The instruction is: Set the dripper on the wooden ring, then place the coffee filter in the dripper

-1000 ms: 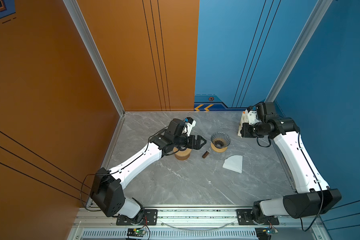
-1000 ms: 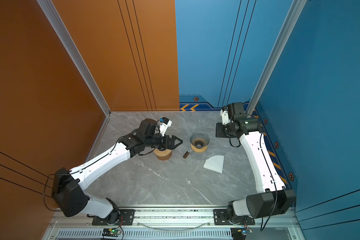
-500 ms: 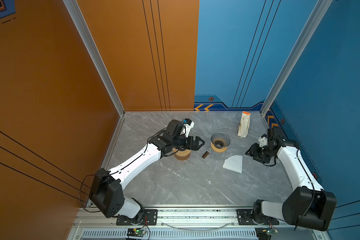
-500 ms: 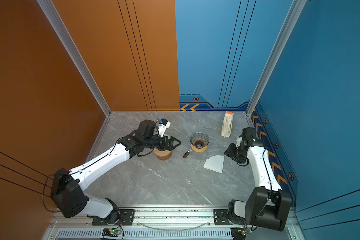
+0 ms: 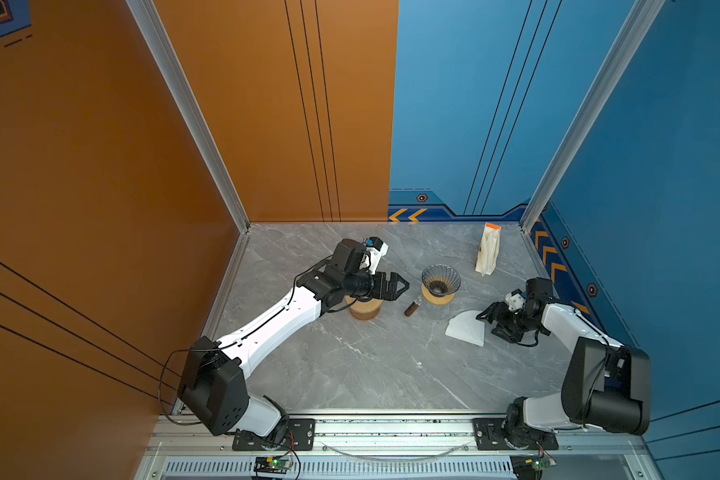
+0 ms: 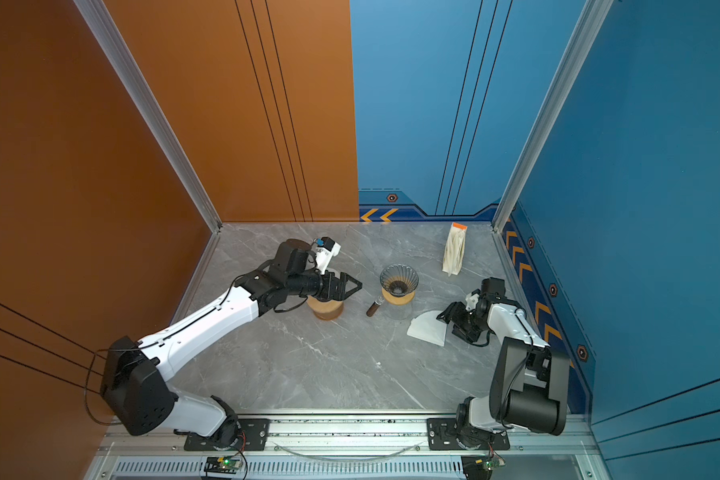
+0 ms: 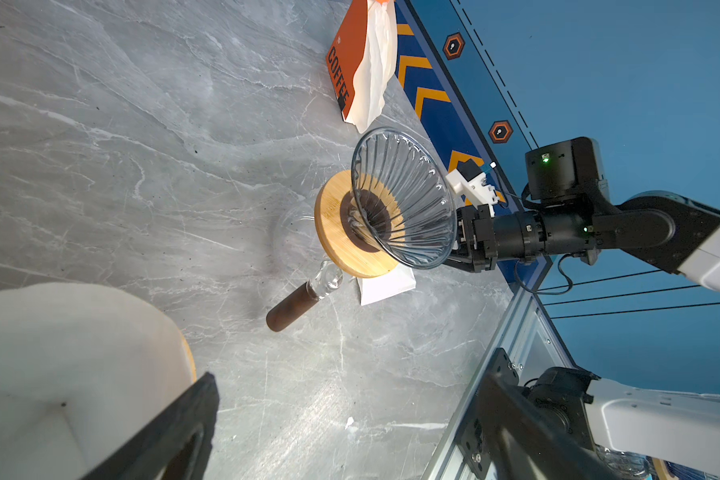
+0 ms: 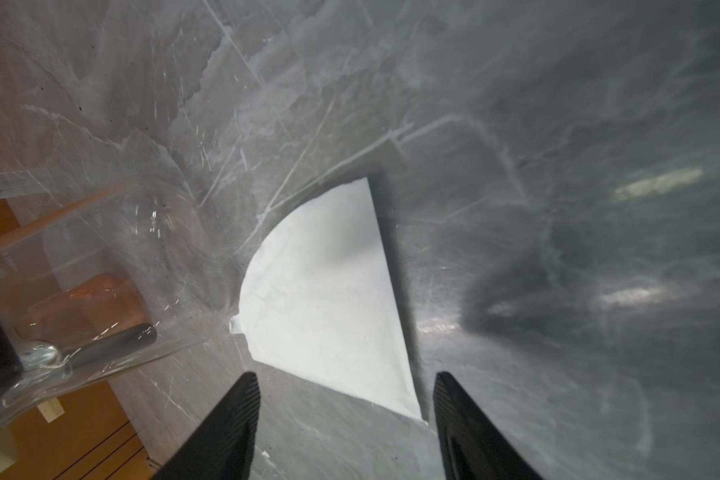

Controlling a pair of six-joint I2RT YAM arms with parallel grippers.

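Change since 1 second ago: the right arm was then raised at the back of the worktop (image 5: 350, 374), its pincer at the coffee bag (image 5: 488, 249). The bag now stands alone near the back right corner, and the arm has come down and forward. Half a second ago it was short of the filter. Now the right pincer (image 8: 345, 376) is low over the worktop at the coffee filter (image 5: 466, 330), its 2 fingers spread apart and nothing clamped. In the right wrist view the filter's pointed corner lies on the stone between the fingertips; I cannot tell whether they touch it. Left arm: same place at all 3 moments.

Filter: flat on the worktop, a folded white fan shape, just right of the dripper (image 5: 440, 281) and nearer the front, outside it. The dripper is ribbed clear glass with a wooden collar, seated on a glass server with a brown handle (image 5: 412, 308).

Writing: the left wrist view shows "COFFEE" in dark capitals down the bag's orange side.

Pose: the right arm is folded at the right edge, forearm low, pincer pointing toward the filter. The left arm stretches diagonally from its front-left base, wrist level. The left pincer (image 5: 404, 286) points at the dripper, released and holding nothing, above a wooden cylinder (image 5: 362, 311).
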